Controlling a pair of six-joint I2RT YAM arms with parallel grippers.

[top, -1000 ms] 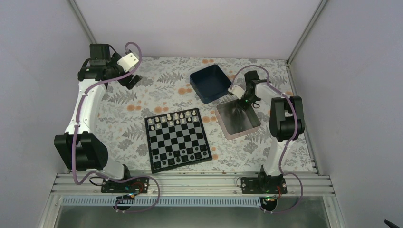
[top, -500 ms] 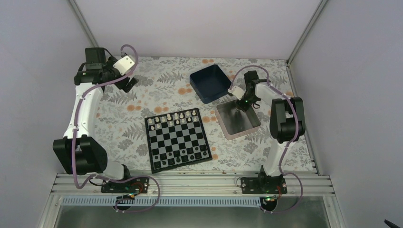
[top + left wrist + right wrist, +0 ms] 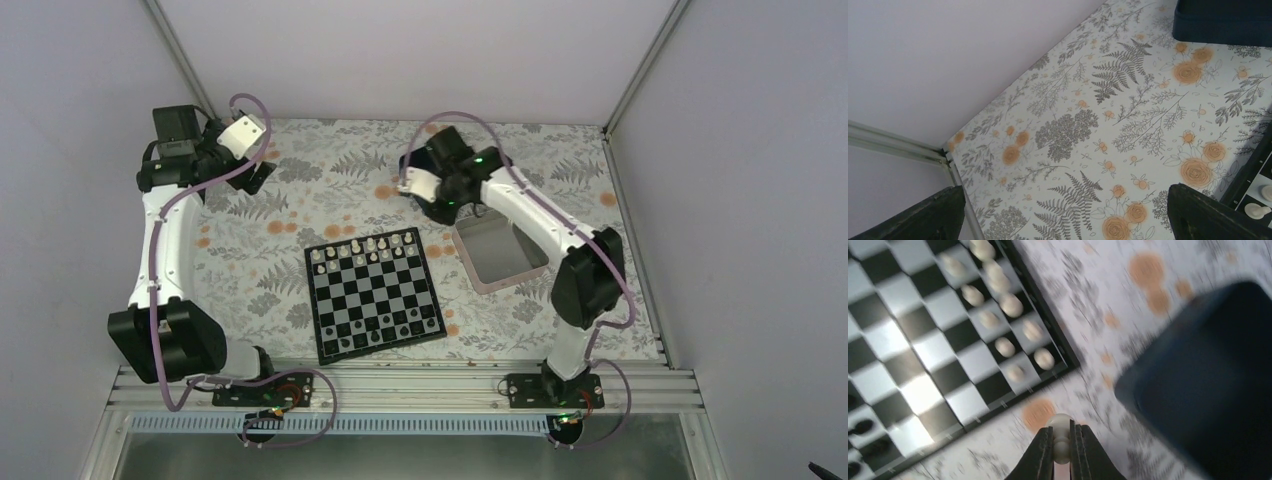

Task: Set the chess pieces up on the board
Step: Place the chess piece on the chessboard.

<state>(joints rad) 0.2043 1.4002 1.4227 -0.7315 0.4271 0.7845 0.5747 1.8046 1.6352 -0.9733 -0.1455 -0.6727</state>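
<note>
- Top external view: the right arm has swung left, off the silver tin it was dipping into a second ago. Its wrist now sits just beyond the chessboard's far right corner. The left arm has drawn further toward the far left corner of the table.
- The tin lies just right of the chessboard, with its shiny floor now uncovered. Cream-white pieces stand along the board's two far rows and black pieces along the near ones.
- Left wrist view: the left gripper hangs spread wide over the floral tablecloth, holding nothing. A dark blue box shows at the top right, its inside out of sight. A corner of the board, with two white pieces on it, shows at the lower right edge.
- Right wrist view, blurred: the right gripper is clamped on a round-headed cream-white piece. It holds the piece above the cloth, between the board's corner and the blue box. I cannot tell what the box holds. More white pieces line the board's nearest rows.
</note>
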